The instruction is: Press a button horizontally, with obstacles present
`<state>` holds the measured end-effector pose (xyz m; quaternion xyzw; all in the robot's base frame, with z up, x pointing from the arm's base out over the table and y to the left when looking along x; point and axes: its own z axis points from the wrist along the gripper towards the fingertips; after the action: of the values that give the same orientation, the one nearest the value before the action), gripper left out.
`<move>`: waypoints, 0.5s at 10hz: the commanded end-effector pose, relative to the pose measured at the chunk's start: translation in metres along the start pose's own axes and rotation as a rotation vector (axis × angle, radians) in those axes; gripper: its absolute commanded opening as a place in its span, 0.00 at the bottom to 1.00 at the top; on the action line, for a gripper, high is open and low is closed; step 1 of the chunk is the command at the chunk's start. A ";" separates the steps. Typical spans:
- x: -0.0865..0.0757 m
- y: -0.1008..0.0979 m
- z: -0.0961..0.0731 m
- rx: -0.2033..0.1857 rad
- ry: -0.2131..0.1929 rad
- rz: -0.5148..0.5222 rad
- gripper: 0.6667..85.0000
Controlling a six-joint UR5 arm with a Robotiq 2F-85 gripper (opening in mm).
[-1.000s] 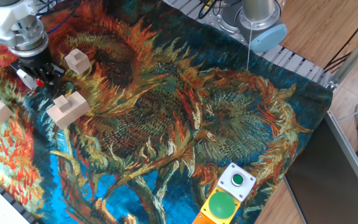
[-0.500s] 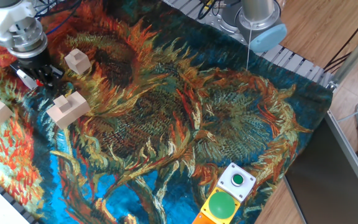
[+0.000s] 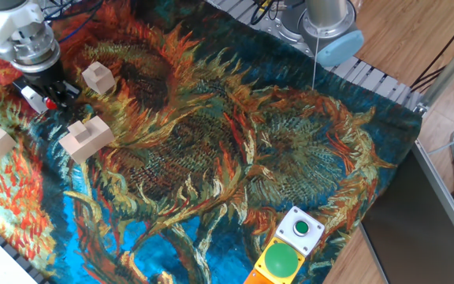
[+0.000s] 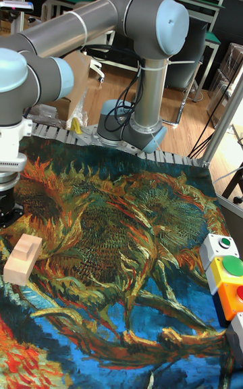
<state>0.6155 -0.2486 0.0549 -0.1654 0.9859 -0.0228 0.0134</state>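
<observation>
button [image 3: 51, 103] — small red round cap on white box, under gripper [image 3: 48, 93] | gripper state: cannot tell | notched block [image 3: 87, 138] — pale bare wood, just beside

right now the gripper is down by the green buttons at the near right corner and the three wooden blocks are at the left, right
Not quite. In the fixed view the gripper is at the far left, at the small red button, among the three wooden blocks. The green buttons sit alone at the near right corner.
</observation>
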 end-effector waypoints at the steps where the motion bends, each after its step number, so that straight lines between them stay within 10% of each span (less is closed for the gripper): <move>1: -0.003 -0.009 -0.004 0.038 -0.010 -0.048 0.01; 3: 0.000 -0.036 -0.006 0.142 0.010 -0.142 0.01; 5: 0.006 -0.031 -0.009 0.126 0.023 -0.137 0.01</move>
<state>0.6209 -0.2727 0.0609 -0.2192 0.9727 -0.0756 0.0125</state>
